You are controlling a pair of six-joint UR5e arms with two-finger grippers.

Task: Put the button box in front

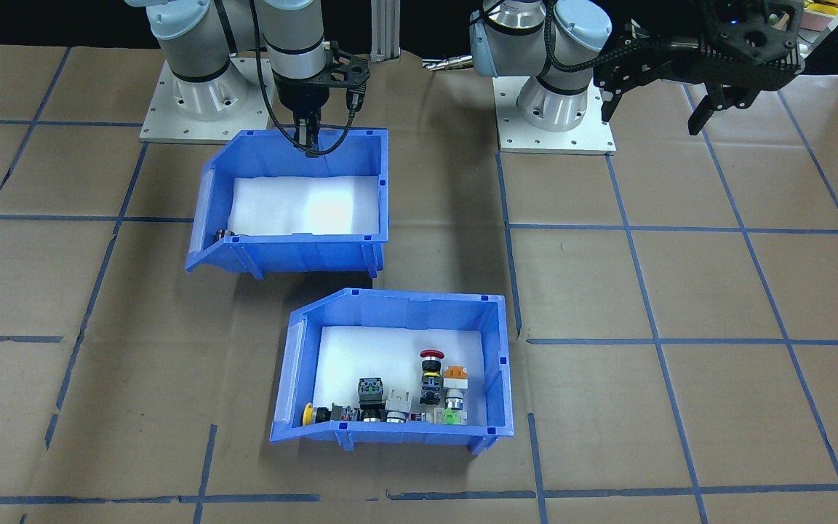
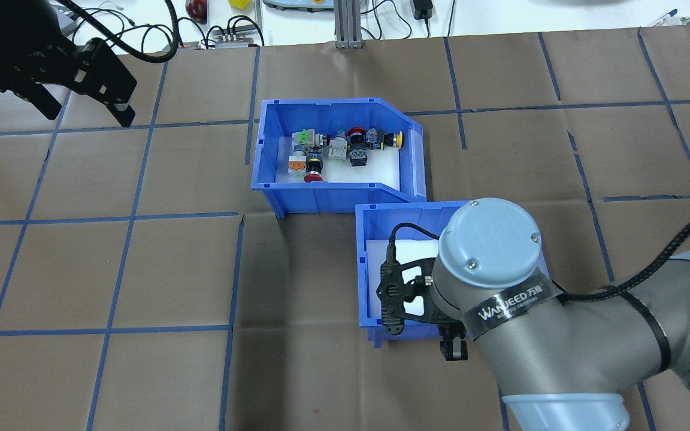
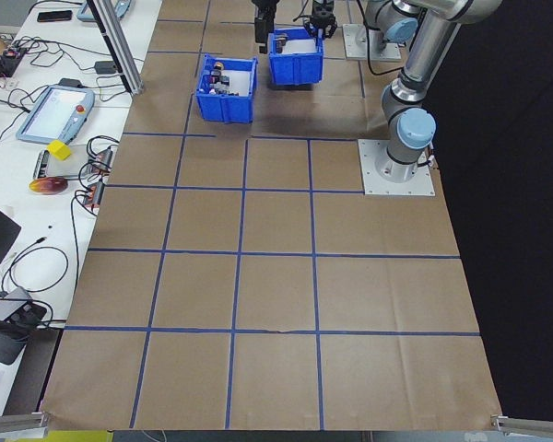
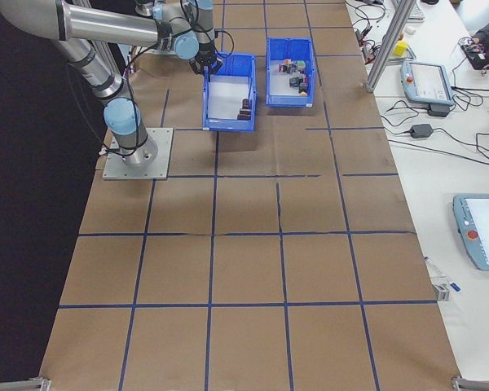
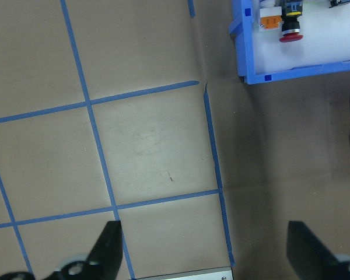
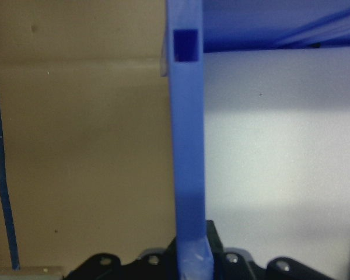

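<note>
Right claw (image 1: pixel 309 138): clamped on the rear wall of the second blue bin (image 1: pixel 295 251), one finger inside, one outside. The right wrist view shows the blue wall standing upright between the two fingers at the bottom edge. This bin has a white liner and holds a few dark cylinders (image 4: pixel 245 107) at the end away from the claw.

Button box (image 1: pixel 397 429): resting on the table (image 1: pixel 681 291), on the far side of the gripped bin as seen from the right claw, toward the operators' edge and offset toward the left arm's side. In the overhead view its near corner lies just beside the gripped bin's far corner; I cannot tell whether they touch. Contents lie along its wall farthest from the right claw: red mushroom button (image 1: pixel 431 356), orange part (image 1: pixel 455 375), green part (image 1: pixel 450 415), yellow button (image 1: pixel 308 414), plus grey and black switch bodies.

Left claw (image 2: pixel 84 111): fingers spread apart, holding nothing, raised above the table and well apart from both bins. In the left wrist view the button box corner sits ahead of this claw and to one side, with brown paper and blue tape lines below.
</note>
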